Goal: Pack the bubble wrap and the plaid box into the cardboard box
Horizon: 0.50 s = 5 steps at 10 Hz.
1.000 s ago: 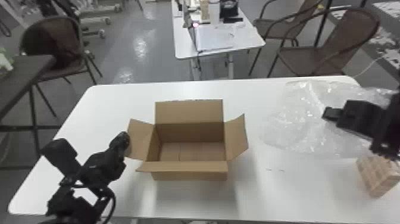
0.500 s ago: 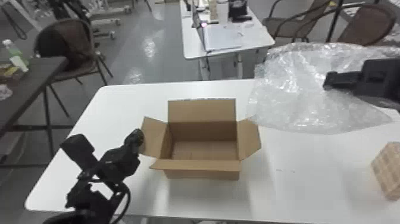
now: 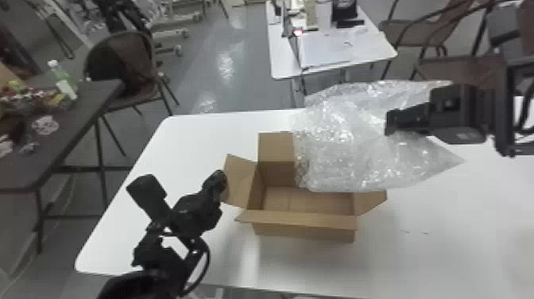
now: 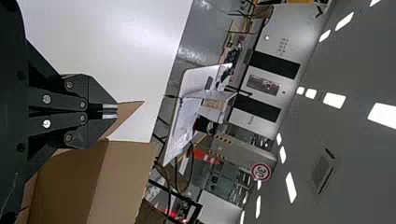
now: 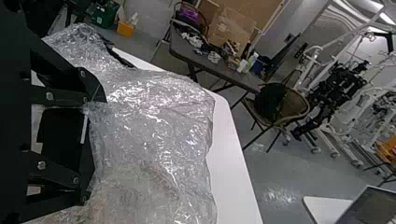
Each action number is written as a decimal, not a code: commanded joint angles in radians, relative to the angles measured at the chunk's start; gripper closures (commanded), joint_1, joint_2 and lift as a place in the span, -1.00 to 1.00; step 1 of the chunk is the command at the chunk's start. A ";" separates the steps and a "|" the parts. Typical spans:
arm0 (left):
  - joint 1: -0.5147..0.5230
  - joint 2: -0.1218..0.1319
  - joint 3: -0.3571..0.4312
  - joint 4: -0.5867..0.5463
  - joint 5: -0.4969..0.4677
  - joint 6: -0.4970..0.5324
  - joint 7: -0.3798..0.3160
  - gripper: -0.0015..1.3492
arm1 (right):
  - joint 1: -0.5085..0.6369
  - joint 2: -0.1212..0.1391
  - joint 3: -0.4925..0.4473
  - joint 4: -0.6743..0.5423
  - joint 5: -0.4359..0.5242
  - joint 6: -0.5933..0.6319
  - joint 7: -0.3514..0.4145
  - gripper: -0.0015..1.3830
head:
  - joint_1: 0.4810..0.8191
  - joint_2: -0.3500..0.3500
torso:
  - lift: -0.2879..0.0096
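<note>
The right pincer (image 3: 390,121), clamped on the bubble wrap (image 3: 345,155), swings it leftward until it partly overhangs the cardboard box (image 3: 304,232) left of the pincer, apparently bringing the drop-in close.

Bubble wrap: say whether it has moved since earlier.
Yes, leftward: in the head view the bubble wrap was right of the cardboard box and now overlaps its right side.
</note>
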 commanded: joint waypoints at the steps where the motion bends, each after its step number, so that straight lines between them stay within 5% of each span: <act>1: -0.002 -0.004 -0.001 0.002 -0.001 -0.001 0.000 0.81 | -0.053 0.009 0.068 0.105 0.239 -0.001 0.217 0.84 | 0.27 0.85 | 0.14; 4: -0.003 -0.004 -0.006 0.005 -0.001 -0.001 0.002 0.81 | -0.119 0.011 0.214 0.291 0.641 -0.101 0.820 0.84 | 0.27 0.96 | 0.14; 5: -0.003 -0.004 -0.006 0.005 0.001 0.001 0.002 0.81 | -0.130 0.015 0.246 0.348 0.751 -0.138 0.964 0.84 | 0.27 0.98 | 0.14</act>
